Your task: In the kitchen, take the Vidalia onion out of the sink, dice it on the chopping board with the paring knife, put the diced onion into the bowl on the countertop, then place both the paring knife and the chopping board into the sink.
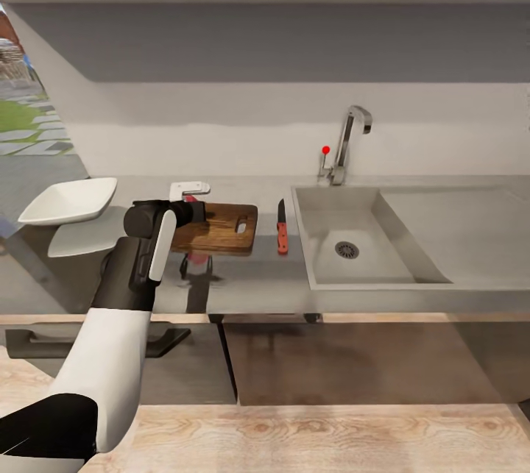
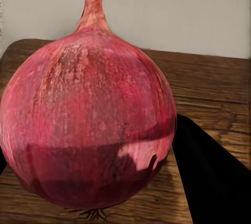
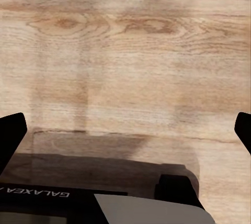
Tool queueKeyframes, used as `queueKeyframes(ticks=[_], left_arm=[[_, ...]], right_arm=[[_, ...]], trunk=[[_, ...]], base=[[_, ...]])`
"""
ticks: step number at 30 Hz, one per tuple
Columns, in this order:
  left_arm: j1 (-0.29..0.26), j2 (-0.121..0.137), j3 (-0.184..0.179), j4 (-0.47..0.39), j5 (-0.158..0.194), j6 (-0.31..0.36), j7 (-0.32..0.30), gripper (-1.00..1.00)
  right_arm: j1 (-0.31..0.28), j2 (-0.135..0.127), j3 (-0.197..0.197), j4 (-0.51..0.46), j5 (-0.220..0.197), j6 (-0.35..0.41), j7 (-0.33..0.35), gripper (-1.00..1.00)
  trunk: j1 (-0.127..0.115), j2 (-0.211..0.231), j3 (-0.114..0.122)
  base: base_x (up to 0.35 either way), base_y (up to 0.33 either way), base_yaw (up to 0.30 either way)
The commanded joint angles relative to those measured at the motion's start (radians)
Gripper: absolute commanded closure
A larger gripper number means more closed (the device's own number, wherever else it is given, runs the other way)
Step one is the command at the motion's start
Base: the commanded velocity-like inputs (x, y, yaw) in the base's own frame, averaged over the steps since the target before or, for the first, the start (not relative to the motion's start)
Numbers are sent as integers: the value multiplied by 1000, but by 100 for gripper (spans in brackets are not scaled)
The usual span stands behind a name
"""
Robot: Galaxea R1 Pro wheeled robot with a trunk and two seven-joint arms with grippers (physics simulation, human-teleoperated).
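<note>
Pinkish-red and round, the Vidalia onion [image 2: 89, 114] sits right in front of your left gripper [image 1: 193, 210], over the left end of the chopping board [image 1: 224, 230], stem tip pointing up. From the left wrist view, one dark finger [image 2: 209, 177] shows beside the onion, with brown wood under and behind it. You seem to be holding the onion, but you cannot tell for sure if it rests on the board or hangs just above it. The board lies on the countertop [image 1: 250, 289], long side running along the counter, handle hole at its right end. Just past that end lies the paring knife [image 1: 282, 229], red handle toward the front edge, blade pointing to the back wall. It is between the board and the sink [image 1: 368, 237], which is at the right. The bowl [image 1: 68, 202] is at the far left end of the counter. Your right gripper [image 3: 125, 130] is spread wide, holds nothing, and faces the wooden floor [image 3: 130, 51]. My guess is the onion needs setting down next, and then the knife, which lies on the right arm's side.
</note>
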Motion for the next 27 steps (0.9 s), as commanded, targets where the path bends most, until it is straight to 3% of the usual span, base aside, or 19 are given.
queueKeyframes(ticks=[1, 27], left_arm=[[-1, 0, -1, 0, 7, 4, 8, 100], [1, 1, -1, 4, 8, 4, 8, 100]], right_arm=[[-1, 0, -5, 1, 11, -2, -6, -100], [0, -1, -5, 1, 11, -2, -6, -100]], trunk=[[0, 0, 1], [0, 0, 4]], base=[[0, 0, 0], [0, -42, -4]])
